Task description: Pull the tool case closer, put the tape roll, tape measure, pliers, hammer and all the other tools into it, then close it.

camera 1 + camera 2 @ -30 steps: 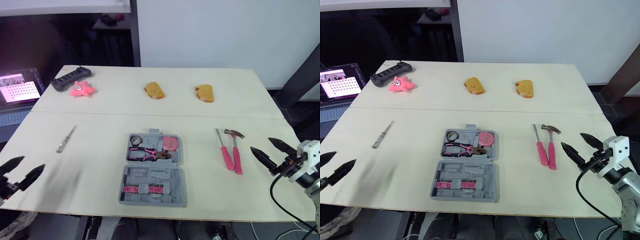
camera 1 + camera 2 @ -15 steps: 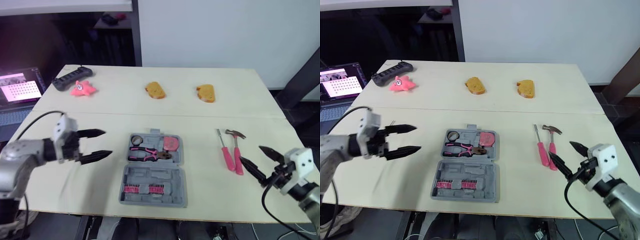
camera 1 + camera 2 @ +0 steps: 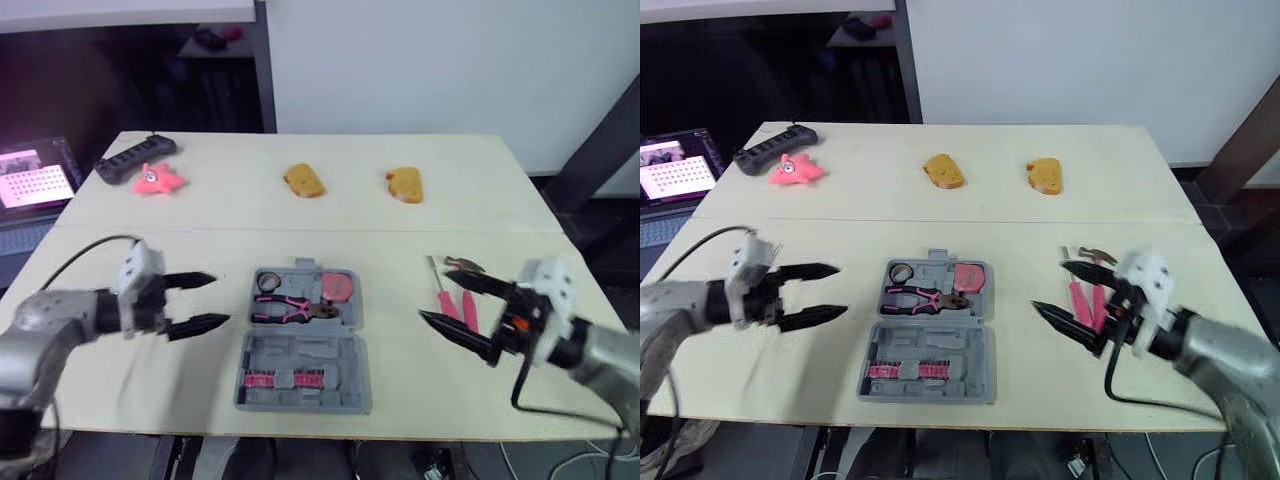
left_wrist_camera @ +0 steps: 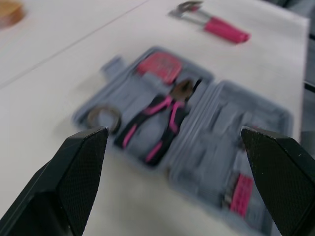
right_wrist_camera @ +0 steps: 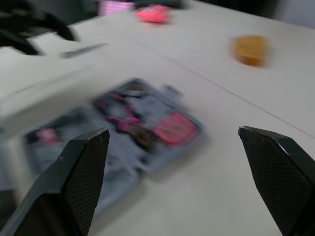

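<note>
Head views, tool case (image 3: 305,345): lies open at the near middle of the worktop (image 3: 200,215), close to the near edge. The tape roll (image 3: 268,283), pliers (image 3: 290,308) and tape measure (image 3: 341,287) sit in its far half, and the bits (image 3: 300,380) in the near half.
Head views, left gripper (image 3: 221,300): spread wide and holding nothing, just left of the case and pointing at it.
Head views, right gripper (image 3: 1048,286): also spread and empty, just right of the case. It hovers in front of the pink handles of the hammer (image 3: 1098,256) and the screwdriver (image 3: 1076,300) beside it.
Left wrist view: both black fingers (image 4: 81,169) frame the open case, with the hammer lying beyond it.
Right wrist view: the case sits between the two fingers. A slim screwdriver (image 5: 83,47) lies on the worktop out to the left, close to the left gripper.
Risk, case: from where I stand, a push from one side alone would likely skid or twist it. The pliers look loose enough to hop out.
Risk, right-hand tools: hammer and screwdriver lie so close together that a grab at one may drag or roll the other toward the right edge.
Risk, slim screwdriver: easy to sweep off with the left arm, or to forget.
Risk, closing: any tool not seated in its recess would jam the lid.
</note>
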Available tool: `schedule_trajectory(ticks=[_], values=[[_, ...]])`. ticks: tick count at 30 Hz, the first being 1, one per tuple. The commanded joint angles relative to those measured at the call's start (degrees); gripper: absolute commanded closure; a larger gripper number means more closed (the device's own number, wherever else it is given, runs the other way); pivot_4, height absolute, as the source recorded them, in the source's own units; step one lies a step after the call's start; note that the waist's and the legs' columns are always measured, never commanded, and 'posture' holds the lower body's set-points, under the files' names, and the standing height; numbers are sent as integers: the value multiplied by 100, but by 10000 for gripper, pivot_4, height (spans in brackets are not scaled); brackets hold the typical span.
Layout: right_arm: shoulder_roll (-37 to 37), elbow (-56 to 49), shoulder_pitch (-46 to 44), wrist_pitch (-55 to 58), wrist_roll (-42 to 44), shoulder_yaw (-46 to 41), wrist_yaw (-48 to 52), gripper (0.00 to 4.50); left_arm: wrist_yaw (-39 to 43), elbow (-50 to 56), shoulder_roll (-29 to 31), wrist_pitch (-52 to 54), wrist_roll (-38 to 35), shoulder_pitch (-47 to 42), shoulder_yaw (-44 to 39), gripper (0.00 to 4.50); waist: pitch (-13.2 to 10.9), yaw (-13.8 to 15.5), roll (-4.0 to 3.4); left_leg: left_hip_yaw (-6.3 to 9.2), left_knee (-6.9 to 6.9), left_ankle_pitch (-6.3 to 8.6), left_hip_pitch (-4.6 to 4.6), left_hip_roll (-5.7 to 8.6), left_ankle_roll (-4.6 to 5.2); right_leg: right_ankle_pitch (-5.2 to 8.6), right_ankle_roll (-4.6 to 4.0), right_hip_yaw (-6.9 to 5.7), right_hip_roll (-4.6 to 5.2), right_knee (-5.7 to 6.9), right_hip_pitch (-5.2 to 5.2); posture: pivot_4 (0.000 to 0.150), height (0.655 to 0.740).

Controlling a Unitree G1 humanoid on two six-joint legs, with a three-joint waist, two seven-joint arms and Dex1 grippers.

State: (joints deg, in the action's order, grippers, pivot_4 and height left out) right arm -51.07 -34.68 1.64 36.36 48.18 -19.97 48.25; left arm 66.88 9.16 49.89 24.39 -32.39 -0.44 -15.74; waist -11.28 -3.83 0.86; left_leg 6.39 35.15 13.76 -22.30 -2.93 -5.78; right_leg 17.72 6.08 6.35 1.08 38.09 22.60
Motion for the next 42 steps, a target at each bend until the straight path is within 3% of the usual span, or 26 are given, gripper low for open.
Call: schedule_trajectory(ticks=[1,6,12,19,26,34,42], values=[[-396,374,-1079,363,264,629,678,683,-514,499,-191,-86,-38,741,-1006,227,-4,10,11,2,4,0,0,-2,0,0,0,-3,-2,-1,0,1500,7400],[-404,1016,-2639,656,102,1645,1368,683,-1236,971,-1092,-264,-253,1929,-2158,227,-7,57,13,-1,6,0,-6,0,0,0,-1,-4,4,-4,5,1500,7400],[20,1786,-3792,901,51,2136,1728,683,-1671,1444,-2021,-516,-459,3043,-2860,227,-6,141,20,-4,11,0,-10,1,0,-1,-5,-5,5,-6,10,1500,7400],[190,1848,-4079,862,-363,2451,1847,683,-2059,1246,-2074,-632,-418,3081,-3041,227,-5,149,21,-2,13,0,-11,2,0,0,-8,-7,4,-7,11,1500,7400],[228,1375,-3899,864,-921,2440,1161,683,-2506,-190,-1314,-379,92,2053,-2622,227,-5,124,19,-2,7,0,-12,0,0,-1,-7,-7,-1,-5,20,1500,7400],[75,790,-3849,1647,-576,2230,815,683,-2599,-2417,-514,-447,725,19,-1701,227,-5,127,21,0,8,0,-19,1,-1,-10,6,-8,1,-4,21,1500,7400],[6,574,-3872,1979,-514,2054,420,683,-2523,-5639,-276,-1217,1795,-2557,-423,227,-4,115,20,13,2,0,-21,-1,-1,-17,15,-19,-6,6,28,1500,7400]])
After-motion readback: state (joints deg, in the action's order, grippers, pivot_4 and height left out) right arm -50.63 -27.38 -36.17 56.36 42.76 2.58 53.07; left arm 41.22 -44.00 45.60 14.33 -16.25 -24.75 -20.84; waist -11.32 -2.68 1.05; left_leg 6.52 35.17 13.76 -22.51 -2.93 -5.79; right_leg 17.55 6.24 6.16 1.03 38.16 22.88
